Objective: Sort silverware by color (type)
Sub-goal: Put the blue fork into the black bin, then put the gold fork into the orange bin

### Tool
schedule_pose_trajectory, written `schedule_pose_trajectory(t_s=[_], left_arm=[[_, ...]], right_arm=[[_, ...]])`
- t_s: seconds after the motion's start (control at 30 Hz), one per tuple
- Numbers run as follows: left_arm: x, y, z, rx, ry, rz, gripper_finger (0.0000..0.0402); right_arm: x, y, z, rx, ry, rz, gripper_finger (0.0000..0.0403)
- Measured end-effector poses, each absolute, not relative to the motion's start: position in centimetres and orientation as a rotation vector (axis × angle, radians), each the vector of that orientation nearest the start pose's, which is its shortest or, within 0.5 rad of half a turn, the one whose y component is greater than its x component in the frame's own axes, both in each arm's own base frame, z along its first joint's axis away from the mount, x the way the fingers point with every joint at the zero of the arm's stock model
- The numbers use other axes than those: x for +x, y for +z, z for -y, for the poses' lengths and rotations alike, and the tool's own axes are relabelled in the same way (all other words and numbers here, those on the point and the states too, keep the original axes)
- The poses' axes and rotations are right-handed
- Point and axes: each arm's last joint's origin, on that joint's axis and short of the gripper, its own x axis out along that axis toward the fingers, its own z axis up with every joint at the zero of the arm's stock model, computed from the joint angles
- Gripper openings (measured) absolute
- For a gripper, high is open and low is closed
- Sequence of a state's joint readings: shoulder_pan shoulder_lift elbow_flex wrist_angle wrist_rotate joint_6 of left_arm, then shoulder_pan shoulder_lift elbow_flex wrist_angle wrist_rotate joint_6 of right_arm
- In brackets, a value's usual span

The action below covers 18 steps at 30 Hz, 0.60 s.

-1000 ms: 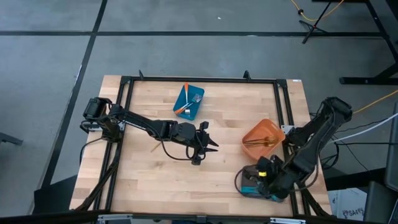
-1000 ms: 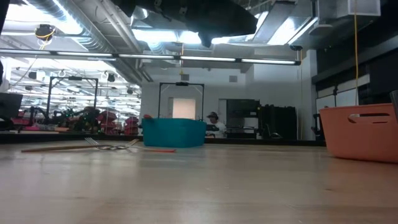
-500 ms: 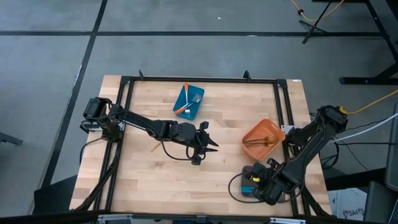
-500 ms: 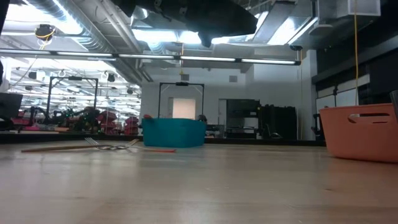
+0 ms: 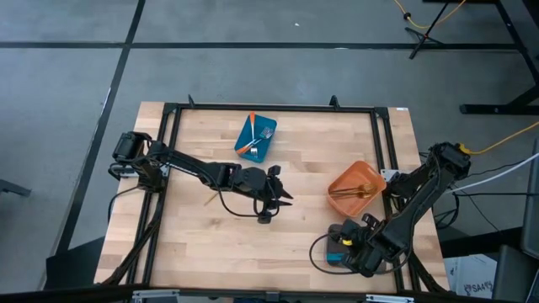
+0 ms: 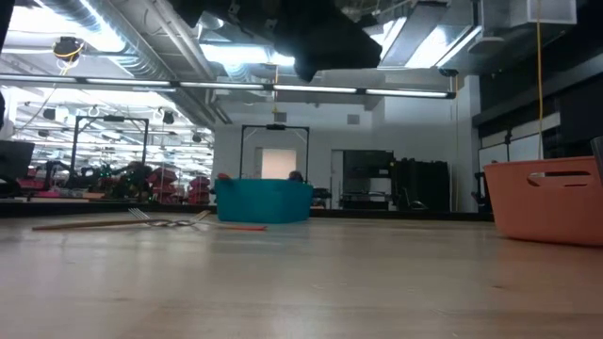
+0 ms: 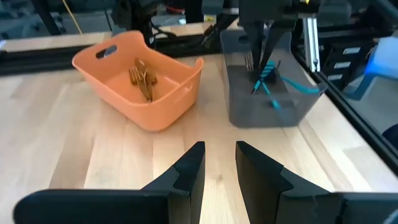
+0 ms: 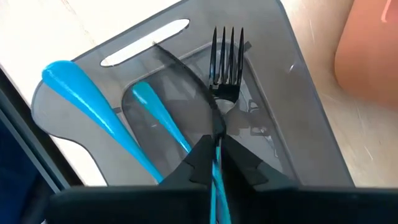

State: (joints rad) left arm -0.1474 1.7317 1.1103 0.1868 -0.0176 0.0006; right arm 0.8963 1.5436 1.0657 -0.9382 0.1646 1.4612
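My right gripper (image 8: pixel 216 146) hovers over the grey container (image 5: pixel 335 252) at the table's near right corner, shut on a blue-handled fork (image 8: pixel 225 56). Two more blue handles (image 8: pixel 87 106) lie in that container. My left gripper (image 5: pixel 278 202) hangs open above the middle of the table, touching nothing; its wrist view shows the gap between its fingers (image 7: pixel 219 162). Gold forks (image 7: pixel 142 78) lie in the orange container (image 5: pixel 355 187). Orange-handled forks (image 5: pixel 251 143) lie in the blue container (image 5: pixel 257 137). A slim gold fork (image 5: pixel 212 200) lies flat on the wood left of the left gripper. My right gripper pinches the blue fork's handle (image 8: pixel 216 171) between its two fingers, which lie along the fork. The fingers come from above, pointing down into the grey container. The tines (image 8: pixel 227 46) point away from the gripper toward the container's floor; whether they touch it I cannot tell.
A black frame (image 5: pixel 269 108) runs round the table's edges. The orange container (image 7: pixel 140 78) and the grey one (image 7: pixel 270 93) stand side by side on the right. In the low view, loose forks (image 6: pixel 141 222) lie on the wood left of the blue container (image 6: pixel 264 200).
My right arm folded down and shifted its gripper slightly toward the table's left and near edge over the grey container, still shut on the fork. My left gripper drifted a little toward the table's left, staying open.
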Motion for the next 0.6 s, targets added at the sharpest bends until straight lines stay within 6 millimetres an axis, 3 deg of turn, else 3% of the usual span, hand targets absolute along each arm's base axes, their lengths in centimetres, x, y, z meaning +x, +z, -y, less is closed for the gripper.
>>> schedule_pose_trajectory(t_s=[0.3,0.6], left_arm=[[37.83,22.61,5.57,0.038,-0.127,-0.474,0.0083],[37.86,22.63,5.25,0.011,-0.02,-0.471,0.0083]], right_arm=[[17.4,21.28,-21.0,0.498,-0.377,-1.311,0.0083],[17.37,21.29,-20.97,0.459,-0.349,-1.319,0.0092]])
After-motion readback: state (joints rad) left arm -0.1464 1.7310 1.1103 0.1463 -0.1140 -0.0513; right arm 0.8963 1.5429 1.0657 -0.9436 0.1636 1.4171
